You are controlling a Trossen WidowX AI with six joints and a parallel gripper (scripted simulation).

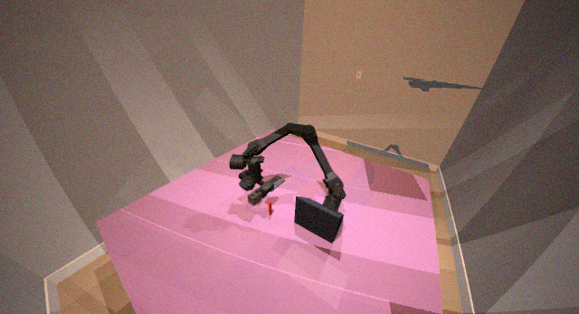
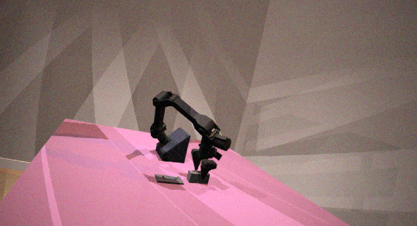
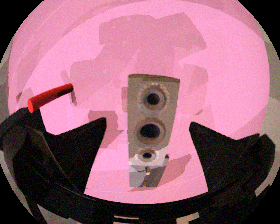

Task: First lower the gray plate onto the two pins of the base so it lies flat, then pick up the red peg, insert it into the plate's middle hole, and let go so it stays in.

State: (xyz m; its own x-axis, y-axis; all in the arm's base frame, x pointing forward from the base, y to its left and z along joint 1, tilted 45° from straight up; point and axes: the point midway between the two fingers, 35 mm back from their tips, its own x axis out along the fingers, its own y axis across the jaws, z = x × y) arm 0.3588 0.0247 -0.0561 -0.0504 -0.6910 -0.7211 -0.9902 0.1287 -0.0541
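Observation:
The gray plate is a thick block with three holes in a row. It rests on the pink table, apart from the base. The flat gray base has two small pins and lies beside the plate, partly behind it in the wrist view. The red peg stands upright on the table beside the plate; it is hidden in the exterior view. My gripper is open and empty, its fingers low on either side of the plate, pointing down.
The dark wedge-shaped arm mount stands on the pink table. The arm arches from it over to the plate. The peg is close outside the left finger in the wrist view. Shadows of the arm fall across the table.

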